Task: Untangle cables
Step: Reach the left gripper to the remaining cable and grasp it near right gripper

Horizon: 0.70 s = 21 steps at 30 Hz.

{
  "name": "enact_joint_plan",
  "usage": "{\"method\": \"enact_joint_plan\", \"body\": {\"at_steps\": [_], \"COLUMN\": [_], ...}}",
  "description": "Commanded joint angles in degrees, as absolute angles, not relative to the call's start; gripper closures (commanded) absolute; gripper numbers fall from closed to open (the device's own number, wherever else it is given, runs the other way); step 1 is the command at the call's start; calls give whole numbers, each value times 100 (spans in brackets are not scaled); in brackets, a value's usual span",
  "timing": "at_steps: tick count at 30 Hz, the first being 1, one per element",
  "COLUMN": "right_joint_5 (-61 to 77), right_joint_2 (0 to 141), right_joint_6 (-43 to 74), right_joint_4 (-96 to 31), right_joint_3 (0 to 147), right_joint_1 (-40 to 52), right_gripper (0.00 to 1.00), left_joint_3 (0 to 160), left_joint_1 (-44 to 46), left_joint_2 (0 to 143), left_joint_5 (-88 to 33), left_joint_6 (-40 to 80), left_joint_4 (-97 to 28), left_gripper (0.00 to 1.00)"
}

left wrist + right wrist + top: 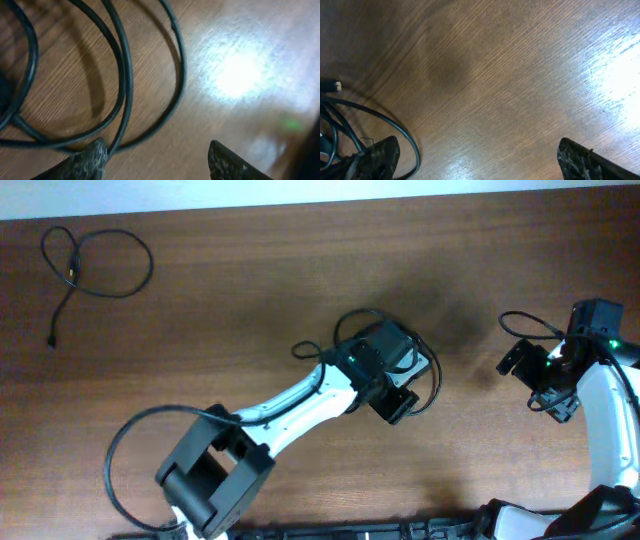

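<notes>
Pitted left fingers [90, 161], smooth looped cables [126, 65]

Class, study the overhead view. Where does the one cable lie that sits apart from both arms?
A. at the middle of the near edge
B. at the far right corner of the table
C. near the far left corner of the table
C: the lone cable lies in a loose loop by the table's far left corner, with nothing else near it.

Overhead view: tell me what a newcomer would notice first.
The left arm's end effector hangs mid-table over a tangle of black cables. A lone cable lies looped at the far-left corner of the table, well away from that tangle.
</notes>
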<state>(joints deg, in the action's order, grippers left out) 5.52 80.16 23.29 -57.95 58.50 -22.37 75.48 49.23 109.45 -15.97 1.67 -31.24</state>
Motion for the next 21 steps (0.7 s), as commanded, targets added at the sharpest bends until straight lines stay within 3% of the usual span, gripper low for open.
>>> {"method": "enact_joint_plan", "body": {"at_steps": [1, 3, 6, 11, 21], "right_joint_5": [585, 585, 585, 585, 585], "right_joint_2": [7911, 7911, 7911, 7911, 7911], "right_joint_6": [2248, 2248, 2248, 2248, 2248], "right_joint_4": [-5811, -5813, -5835, -5833, -5835], "right_joint_3": [5905, 5905, 5905, 5905, 5905], "right_joint_1": [-2252, -2252, -2252, -2252, -2252], "right_gripper": [1, 1, 1, 1, 1], "left_joint_3": [7546, 7546, 7546, 7546, 7546], "left_joint_1": [4915, 4915, 4915, 4915, 4925], "left_joint_2": [11067, 11118, 11430, 11511, 11808], "left_joint_5": [-1518, -1516, -1518, -1514, -1166], "left_joint_6": [320, 320, 322, 342, 342], "left_joint_4": [-2797, -2519, -2073, -1678, -1267], "left_gripper": [34, 36, 46, 48, 68]}}
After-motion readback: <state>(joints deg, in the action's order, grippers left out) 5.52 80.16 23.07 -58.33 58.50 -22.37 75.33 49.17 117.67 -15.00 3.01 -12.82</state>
